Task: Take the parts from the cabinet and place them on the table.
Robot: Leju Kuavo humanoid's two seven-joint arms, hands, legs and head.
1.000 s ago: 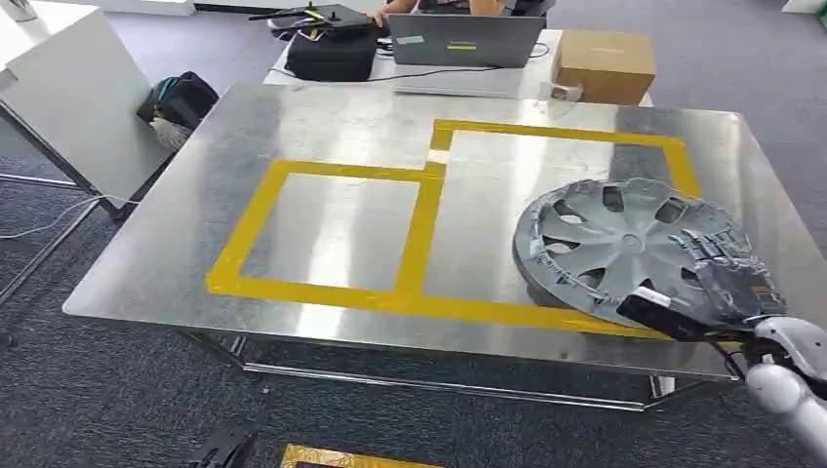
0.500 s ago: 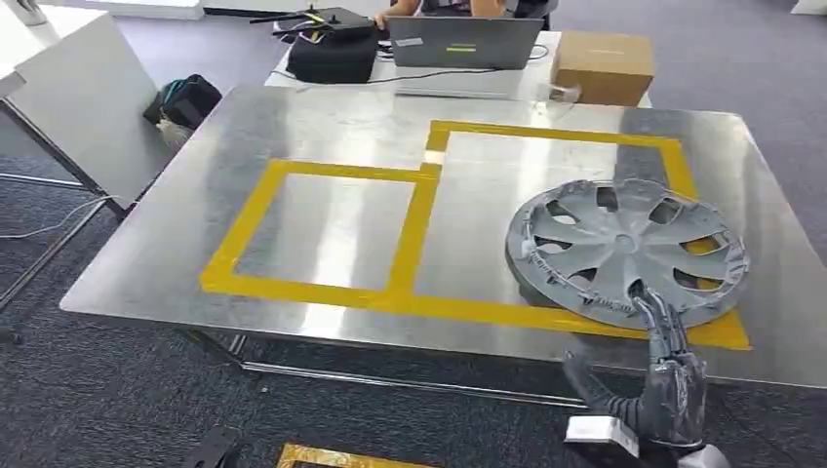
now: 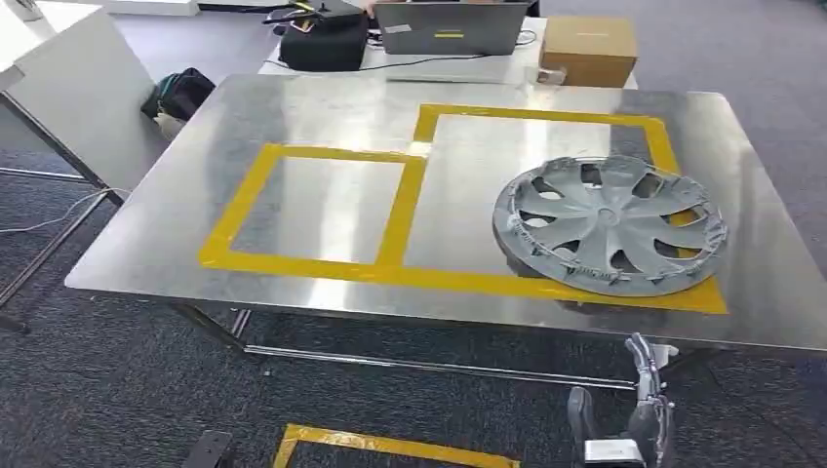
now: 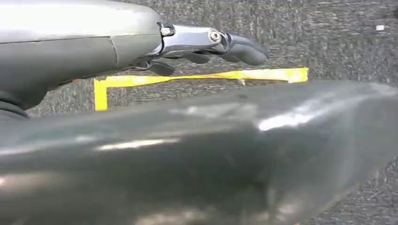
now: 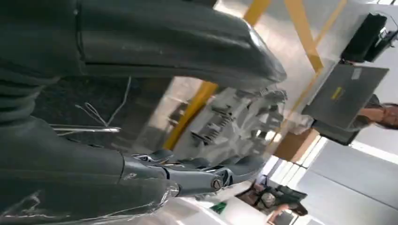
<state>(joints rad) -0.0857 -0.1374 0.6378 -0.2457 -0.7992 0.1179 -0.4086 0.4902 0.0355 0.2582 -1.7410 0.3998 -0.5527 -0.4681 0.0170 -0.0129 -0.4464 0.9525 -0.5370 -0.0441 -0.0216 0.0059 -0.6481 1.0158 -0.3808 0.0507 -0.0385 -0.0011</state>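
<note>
Nearest, at the lower edge of the head view, the right hand [image 3: 639,419] sits below the table edge, over the carpet. Its fingers [image 3: 644,363] point up and apart; nothing is in them. Left hand [image 4: 213,42] seen from the left wrist camera: fingers stretched out over the carpet, holding nothing.

Floor: dark grey carpet [image 3: 117,390]. A yellow tape corner [image 3: 390,447] is stuck to it in front of the table.

Table [image 3: 322,107]: bare, shiny metal top on a metal frame. Yellow tape [image 3: 405,210] marks two adjoining rectangles on it, the right one set further back. The hubcap [image 3: 610,237], grey, spoked, lies face down in the right rectangle; its near right edge overlaps the tape. Well apart from both hands.

Left of the table: a white panel [image 3: 73,97] leans at an angle, a dark bag [image 3: 180,93] beside it, a white cable [image 3: 49,219] on the carpet.

Behind the table: a second desk with a black case [image 3: 327,44], an open laptop [image 3: 449,27] and a cardboard box [image 3: 588,49]. The right wrist view shows a person's arm [image 5: 375,115] at the laptop.
</note>
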